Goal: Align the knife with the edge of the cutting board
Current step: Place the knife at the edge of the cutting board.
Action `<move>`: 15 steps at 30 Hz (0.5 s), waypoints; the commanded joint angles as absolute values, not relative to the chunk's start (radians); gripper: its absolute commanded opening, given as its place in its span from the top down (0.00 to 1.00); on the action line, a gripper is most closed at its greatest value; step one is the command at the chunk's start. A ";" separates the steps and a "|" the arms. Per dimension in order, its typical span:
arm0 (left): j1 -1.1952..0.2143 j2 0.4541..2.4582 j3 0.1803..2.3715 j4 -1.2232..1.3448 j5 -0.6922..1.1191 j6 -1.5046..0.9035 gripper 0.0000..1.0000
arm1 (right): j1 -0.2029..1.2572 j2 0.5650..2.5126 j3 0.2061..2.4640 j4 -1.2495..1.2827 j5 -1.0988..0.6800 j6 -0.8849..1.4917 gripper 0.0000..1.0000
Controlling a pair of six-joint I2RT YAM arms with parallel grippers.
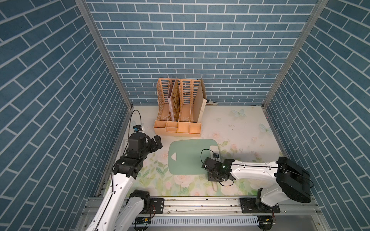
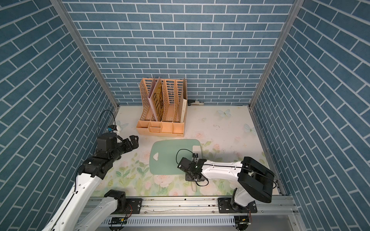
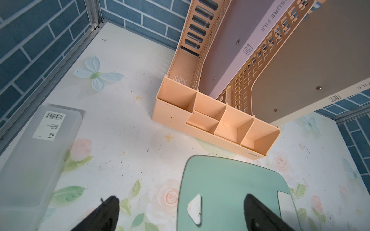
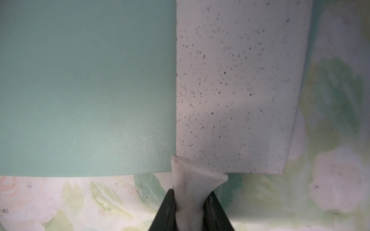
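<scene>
Right jaws clamp the handle of the knife, lower centre-right in both top views; my left jaws hang open, empty. Its blade lies on the cutting board at the right end. I should open my right jaws and let go, as the edges already run about parallel.

The table (floral print, butterflies toward the back) carries a pale green cutting board near its middle, a peach file organizer near the back wall, and a frosted flat box at its left edge.
</scene>
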State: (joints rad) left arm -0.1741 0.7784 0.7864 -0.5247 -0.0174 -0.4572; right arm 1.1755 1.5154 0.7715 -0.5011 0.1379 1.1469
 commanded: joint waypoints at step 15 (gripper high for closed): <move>-0.167 0.774 0.776 -0.515 -0.015 -0.460 0.00 | 1.171 1.497 0.729 -0.555 0.151 1.157 0.74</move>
State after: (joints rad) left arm -0.1741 0.7784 0.7864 -0.5247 -0.0174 -0.4572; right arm 1.1751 1.5032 0.7589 -0.5003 0.1425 1.1473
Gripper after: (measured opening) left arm 0.995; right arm 0.261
